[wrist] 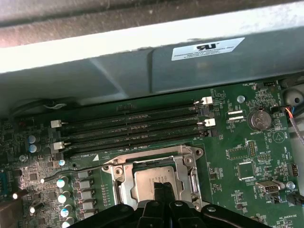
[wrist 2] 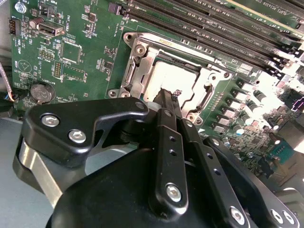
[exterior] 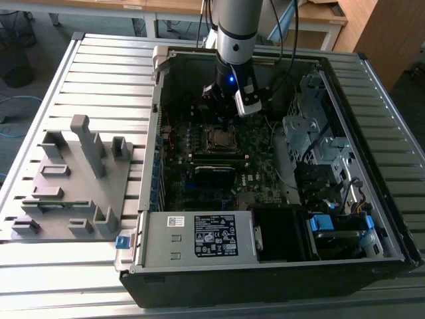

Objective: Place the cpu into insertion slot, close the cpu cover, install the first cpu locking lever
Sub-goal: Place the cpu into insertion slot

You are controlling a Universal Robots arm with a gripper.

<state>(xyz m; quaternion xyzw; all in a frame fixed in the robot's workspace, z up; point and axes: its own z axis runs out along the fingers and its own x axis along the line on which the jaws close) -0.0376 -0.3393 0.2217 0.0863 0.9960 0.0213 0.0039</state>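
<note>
The insertion slot (exterior: 221, 138) sits mid-board inside the open computer case. In both wrist views the cpu (wrist 2: 180, 76) (wrist: 145, 176) lies flat in it, silver top up. The silvery cpu cover (wrist 2: 142, 59) (wrist: 124, 176) lies down around the chip, which shows through its window. A thin wire lever (wrist: 71, 167) sticks out sideways from the socket's corner. My gripper (wrist 2: 168, 95) (wrist: 159, 186) (exterior: 218, 101) hangs just above the socket's edge. Its black fingers are shut together with nothing between them.
Long black memory slots (wrist: 133, 126) run beside the socket, below the case wall (wrist: 142, 71). A coin battery (wrist: 259, 118) sits nearby. The drive cage (exterior: 312, 126) and power supply (exterior: 199, 236) crowd the case. A grey fixture plate (exterior: 73, 179) lies at the exterior view's left.
</note>
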